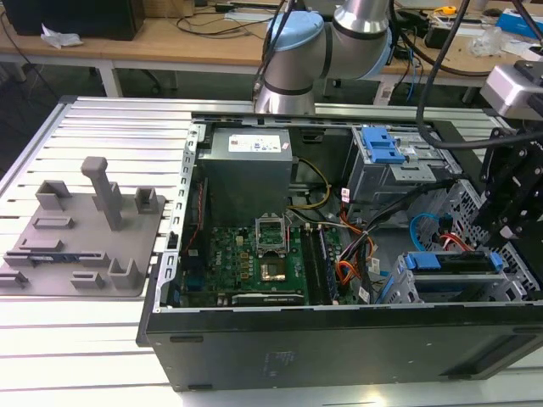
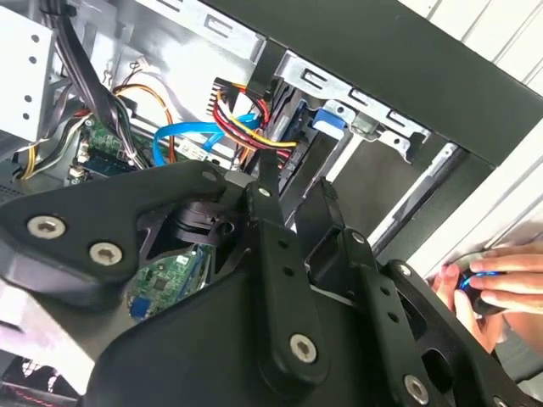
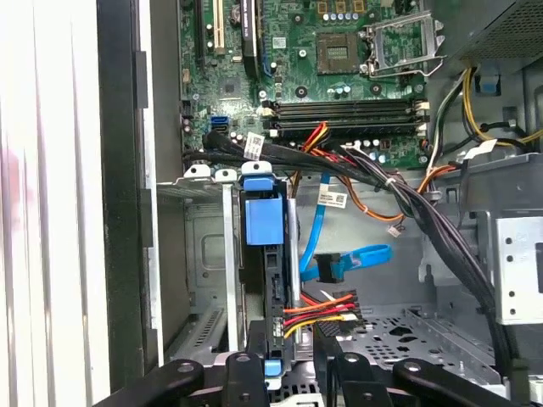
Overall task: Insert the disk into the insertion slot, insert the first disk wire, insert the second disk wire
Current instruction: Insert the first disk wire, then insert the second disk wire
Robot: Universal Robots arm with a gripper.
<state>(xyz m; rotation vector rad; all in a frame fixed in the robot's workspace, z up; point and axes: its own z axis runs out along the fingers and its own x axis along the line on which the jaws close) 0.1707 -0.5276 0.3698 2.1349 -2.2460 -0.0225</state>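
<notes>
Blue-framed disk (image 3: 259, 220) stands edge-on, already seated in the insertion slot (image 3: 204, 254), its length running straight away from the open, empty end effector (image 3: 287, 354), whose fingers (image 3: 243, 369) straddle its near end beside the orange-red first disk wire (image 3: 327, 307).

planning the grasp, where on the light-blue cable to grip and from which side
Grip the light-blue cable at its plug, the stiff blocky end; the flat ribbon just loops loosely. Come from the open side away from the disk, which stands close beside it.

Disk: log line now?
disk: in insertion slot | gripper: open, astride disk edge | first disk wire, second disk wire: beside disk
</notes>
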